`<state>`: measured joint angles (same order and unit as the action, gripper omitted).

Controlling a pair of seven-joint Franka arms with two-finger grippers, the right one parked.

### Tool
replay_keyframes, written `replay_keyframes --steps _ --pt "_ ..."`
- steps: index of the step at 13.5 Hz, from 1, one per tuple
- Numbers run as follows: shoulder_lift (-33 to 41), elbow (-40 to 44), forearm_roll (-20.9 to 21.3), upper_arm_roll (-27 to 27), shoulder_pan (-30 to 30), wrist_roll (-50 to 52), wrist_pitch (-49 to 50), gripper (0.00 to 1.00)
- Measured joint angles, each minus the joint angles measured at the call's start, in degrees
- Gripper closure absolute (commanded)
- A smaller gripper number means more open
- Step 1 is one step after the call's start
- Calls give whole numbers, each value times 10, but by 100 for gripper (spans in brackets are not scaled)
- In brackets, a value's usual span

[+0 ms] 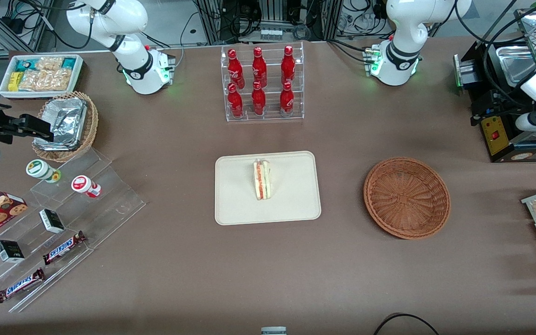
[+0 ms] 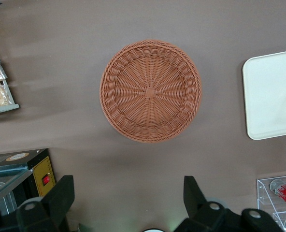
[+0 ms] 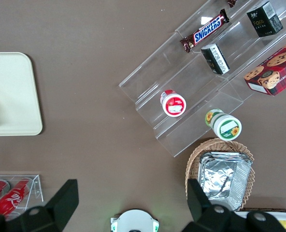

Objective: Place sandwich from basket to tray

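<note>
Standing on its edge, white sandwich (image 1: 262,179) showing red and green filling, mid tray (image 1: 235,204), empty basket (image 2: 150,90) beside it, gripper (image 2: 128,195) high above basket, fingers (image 2: 61,195) spread wide, brown table (image 1: 342,270).

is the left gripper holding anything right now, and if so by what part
Nothing is held. The gripper hangs open and empty above the empty basket, and the sandwich stands on the tray.

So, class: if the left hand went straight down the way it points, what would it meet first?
Probably the empty basket; the open left hand hovers above, though depth is unclear.
</note>
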<state>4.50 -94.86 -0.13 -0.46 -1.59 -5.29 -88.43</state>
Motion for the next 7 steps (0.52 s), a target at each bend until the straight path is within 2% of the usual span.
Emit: replay_keyframes --steps 7 --pt "-62 79 1 -6 0 12 -3 0"
